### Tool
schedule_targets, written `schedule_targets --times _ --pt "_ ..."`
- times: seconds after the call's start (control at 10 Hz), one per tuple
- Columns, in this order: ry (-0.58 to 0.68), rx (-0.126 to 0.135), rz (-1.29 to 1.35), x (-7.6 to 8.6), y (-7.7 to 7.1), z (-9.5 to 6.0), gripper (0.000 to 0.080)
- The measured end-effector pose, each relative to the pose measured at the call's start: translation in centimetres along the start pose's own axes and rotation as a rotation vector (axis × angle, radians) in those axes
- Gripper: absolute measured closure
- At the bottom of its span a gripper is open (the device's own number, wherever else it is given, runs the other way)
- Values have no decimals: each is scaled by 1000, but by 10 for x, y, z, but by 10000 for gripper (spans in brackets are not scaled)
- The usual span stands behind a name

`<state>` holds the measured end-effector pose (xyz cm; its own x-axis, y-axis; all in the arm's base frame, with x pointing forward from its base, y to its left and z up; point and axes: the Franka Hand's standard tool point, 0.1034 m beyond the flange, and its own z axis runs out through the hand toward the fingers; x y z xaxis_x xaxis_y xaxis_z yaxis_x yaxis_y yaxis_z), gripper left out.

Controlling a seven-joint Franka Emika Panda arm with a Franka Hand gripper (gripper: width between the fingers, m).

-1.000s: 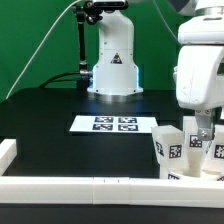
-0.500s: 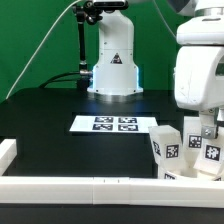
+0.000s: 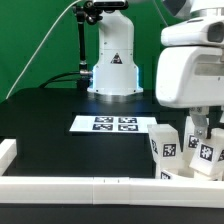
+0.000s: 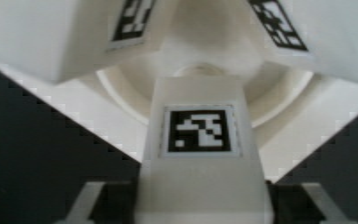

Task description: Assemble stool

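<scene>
Legs of the stool stand up white and blocky at the near edge of the black surface, close to its corner on the exterior view's right, each showing a black-and-white square tag. I see the arm's big white housing hanging right over them, and under it the gripper reaches down among the legs; one tagged leg sits directly beneath the jaws. From the wrist camera I look straight along a tagged leg that runs up the middle of the picture between the two grey fingers, and behind it the curved rim of the round seat shows, with two more tagged legs rising from it. The jaws are pinching that leg. The marker board lies flat near the middle of the surface, well apart from the stool. A long white rail runs along the near edge, touching the stool parts or just beside them, I cannot say which
</scene>
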<state>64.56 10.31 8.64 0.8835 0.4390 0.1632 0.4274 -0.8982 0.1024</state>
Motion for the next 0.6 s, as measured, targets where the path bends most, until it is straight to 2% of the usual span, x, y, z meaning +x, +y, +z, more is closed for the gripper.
schedule_targets --times 0.3,0.6 --pt "37 2 336 4 -5 0 459" --pt "42 7 535 4 -5 1 459"
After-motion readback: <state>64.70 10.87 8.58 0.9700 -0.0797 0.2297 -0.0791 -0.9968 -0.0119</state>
